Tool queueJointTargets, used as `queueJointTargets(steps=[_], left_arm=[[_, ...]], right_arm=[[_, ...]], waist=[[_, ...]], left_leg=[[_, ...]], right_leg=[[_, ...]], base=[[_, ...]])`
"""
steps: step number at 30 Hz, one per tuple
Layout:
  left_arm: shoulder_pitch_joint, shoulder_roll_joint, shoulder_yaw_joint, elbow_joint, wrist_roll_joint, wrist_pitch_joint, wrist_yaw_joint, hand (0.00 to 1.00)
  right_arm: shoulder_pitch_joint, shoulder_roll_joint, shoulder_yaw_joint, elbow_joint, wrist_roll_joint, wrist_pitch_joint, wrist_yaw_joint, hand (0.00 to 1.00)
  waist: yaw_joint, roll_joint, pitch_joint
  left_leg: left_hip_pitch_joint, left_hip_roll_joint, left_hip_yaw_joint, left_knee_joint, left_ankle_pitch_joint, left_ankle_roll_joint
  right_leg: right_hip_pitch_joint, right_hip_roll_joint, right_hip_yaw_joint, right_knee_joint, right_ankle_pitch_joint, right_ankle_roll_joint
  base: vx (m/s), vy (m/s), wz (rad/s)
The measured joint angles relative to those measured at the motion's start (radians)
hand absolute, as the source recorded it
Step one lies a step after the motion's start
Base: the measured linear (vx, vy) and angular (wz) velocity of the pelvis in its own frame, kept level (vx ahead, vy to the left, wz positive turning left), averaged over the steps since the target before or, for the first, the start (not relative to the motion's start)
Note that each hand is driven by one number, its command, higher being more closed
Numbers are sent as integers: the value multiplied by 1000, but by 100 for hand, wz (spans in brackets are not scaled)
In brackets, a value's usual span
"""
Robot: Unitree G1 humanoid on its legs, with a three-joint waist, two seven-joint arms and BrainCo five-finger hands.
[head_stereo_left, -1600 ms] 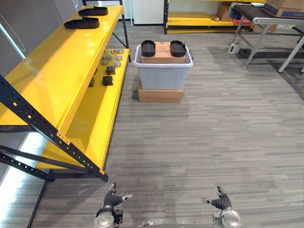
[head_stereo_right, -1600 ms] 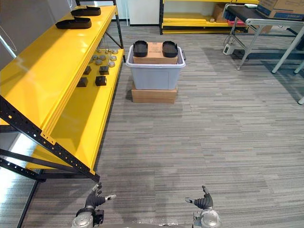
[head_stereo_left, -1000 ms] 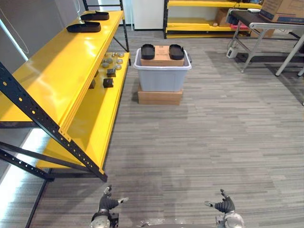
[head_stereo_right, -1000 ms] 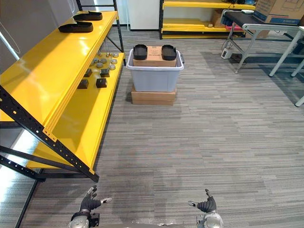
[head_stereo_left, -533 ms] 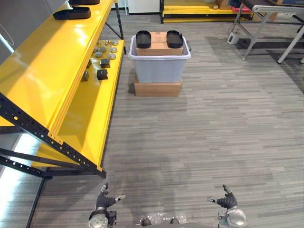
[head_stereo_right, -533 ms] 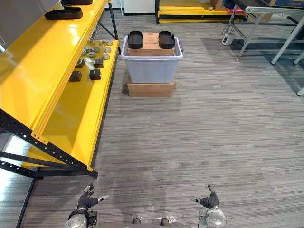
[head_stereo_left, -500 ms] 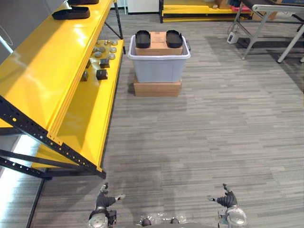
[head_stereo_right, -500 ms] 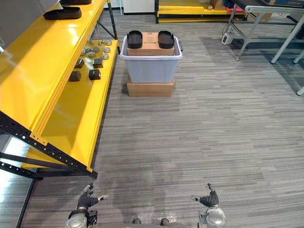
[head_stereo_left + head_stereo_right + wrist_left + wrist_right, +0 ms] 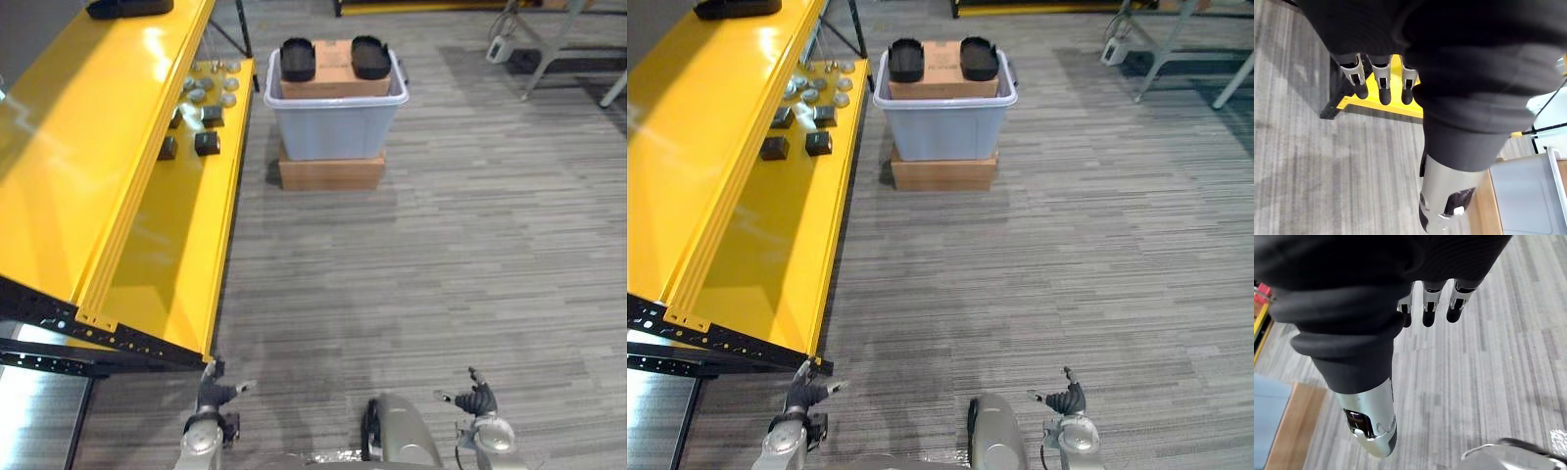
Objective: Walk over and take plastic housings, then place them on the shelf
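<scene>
Two black plastic housings (image 9: 298, 59) (image 9: 370, 57) lie side by side on a cardboard box (image 9: 335, 73) in one grey tub (image 9: 338, 127), a third housing (image 9: 127, 8) on the yellow shelf (image 9: 78, 166), while the left hand (image 9: 211, 399) and right hand (image 9: 480, 399) hang empty, fingers straight.

The yellow shelf (image 9: 88, 166) holds dark blocks (image 9: 207, 143) and grey discs (image 9: 197, 95) — lower tier.

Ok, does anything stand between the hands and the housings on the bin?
Nothing visible does. Only floor lies between the left hand, the right hand and the grey bin carrying the two black housings. The yellow shelf stands off to the left.
</scene>
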Motion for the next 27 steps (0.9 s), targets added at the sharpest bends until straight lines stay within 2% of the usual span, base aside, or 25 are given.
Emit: queueJointTargets(steps=[2,3,4,6,7,8,9,10,11,12,13,14,15,16,17,18,19,20,21,22,23,24,25,27], left_arm=[[-13,-8,3,6,-1,0,-1,0],[-6,-17,5,4,-2,-2,-2,0],[4,-18,5,5,-3,-3,-4,0],[9,-21,3,5,-8,-3,-5,0],[10,-28,3,5,-21,-4,-4,0],[9,-30,3,5,-21,-4,-5,0],[9,-31,3,5,-21,-3,-5,0],[9,-41,4,6,-21,0,-4,0],[16,-47,3,8,-21,0,-4,0],[17,-52,2,9,-21,1,-4,0],[23,-64,2,10,-21,1,-4,0],[28,-65,2,13,-21,1,-4,0],[34,-56,4,31,-21,2,-3,0],[29,-36,4,47,-22,4,-3,0],[13,-35,3,50,-22,4,-3,0],[5,-36,3,53,-22,4,-4,0],[2,-35,3,54,-22,5,-4,0],[14,-30,3,56,-22,6,-4,0],[16,-28,1,60,-22,7,-4,0],[16,-26,0,62,-23,9,-4,0],[16,-23,0,62,-23,9,-3,0],[19,-15,-1,62,-25,9,-2,0],[22,-10,-8,63,-31,9,-2,0],[21,-6,-15,63,-33,8,-2,0]], right_arm=[[-7,-1,1,-2,2,-5,1,0],[0,0,14,-2,18,-5,0,0],[6,8,36,-5,23,-7,0,0],[18,26,38,-19,34,-19,-1,0],[23,33,36,-31,52,-29,-2,0],[16,32,34,-28,60,-30,-2,0],[14,32,34,-27,60,-30,-2,0],[3,34,25,-12,62,-25,-1,0],[0,35,18,3,62,-24,-1,0],[2,35,11,6,62,-23,-1,0],[18,25,-10,7,62,-24,-2,0],[21,19,-13,13,62,-24,-3,0],[22,22,-10,28,62,-18,-3,0],[30,37,-7,43,62,-15,-2,0],[38,37,-9,48,62,-14,-2,0],[37,34,-9,54,61,-14,-2,0],[34,32,-10,66,59,-12,-1,0],[25,35,-9,80,56,-12,-1,0],[25,36,-9,81,54,-12,-1,0],[28,37,-8,81,52,-11,-1,0],[33,37,-6,82,50,-11,0,0],[23,36,4,81,46,-10,0,0],[11,33,22,79,37,-12,0,0],[2,30,34,79,25,-17,0,0]], waist=[[-3,1,5],[5,5,10],[19,-4,17],[44,-28,27],[57,-54,26],[64,-48,25],[65,-46,25],[84,-48,40],[92,-52,42],[98,-52,42],[108,-28,37],[106,-5,32],[109,0,20],[103,-42,9],[103,-61,2],[106,-62,0],[109,-66,-1],[107,-77,-1],[102,-80,-1],[97,-80,-1],[93,-81,-2],[94,-80,-2],[84,-75,-3],[75,-60,-1]], left_leg=[[-119,24,1,277,133,2],[-205,74,-6,524,238,-1],[-268,126,23,743,213,24],[-337,154,59,875,171,38],[-437,152,82,866,139,53],[-501,140,90,813,118,55],[-509,136,90,801,115,54],[-585,79,82,556,86,54],[-597,35,55,400,94,44],[-594,6,34,290,114,25],[-589,-24,-21,45,181,6],[-595,-22,-38,20,237,32],[-589,-31,-46,48,326,66],[-589,-68,-35,80,316,97],[-600,-95,-21,105,278,112],[-604,-102,-13,116,263,122],[-592,-111,4,131,230,132],[-551,-133,15,129,199,145],[-525,-146,13,127,183,153],[-470,-163,2,126,149,169],[-440,-166,1,124,132,174],[-377,-168,-3,104,112,181],[-308,-164,-19,57,112,180],[-230,-133,-32,10,112,179]], right_leg=[[81,16,-17,-47,-39,-19],[190,46,-26,-131,-43,-26],[315,81,-22,-209,-45,-37],[445,93,-7,-286,-53,-52],[528,95,11,-362,-55,-54],[564,95,20,-402,-56,-54],[569,95,22,-407,-56,-54],[625,83,55,-442,-61,-46],[654,69,69,-460,-71,-33],[672,61,78,-472,-82,-25],[707,70,101,-495,-119,-2],[723,82,110,-490,-144,5],[738,78,128,-466,-180,17],[738,32,138,-425,-227,36],[710,-3,147,-368,-240,37],[696,-15,153,-327,-240,38],[649,-25,164,-209,-241,42],[592,-53,174,-33,-225,107],[562,-66,174,61,-199,159],[505,-90,174,253,-112,270],[476,-100,173,339,-115,268],[412,-111,159,465,-159,216],[358,-119,118,501,-193,158],[299,-113,45,401,-230,101]], base=[[599,-273,18],[624,-261,2],[732,-297,-9],[543,-182,-22],[580,-138,-24],[555,-106,-18],[416,-12,-44],[412,40,-53],[420,63,-64],[420,122,-58],[433,181,-48],[453,218,-52],[500,200,-20],[522,149,-9],[517,125,6],[527,141,-2],[505,162,-15],[615,191,-10],[601,168,9],[414,104,23],[504,63,19],[498,26,10],[591,18,13],[432,-59,17]])
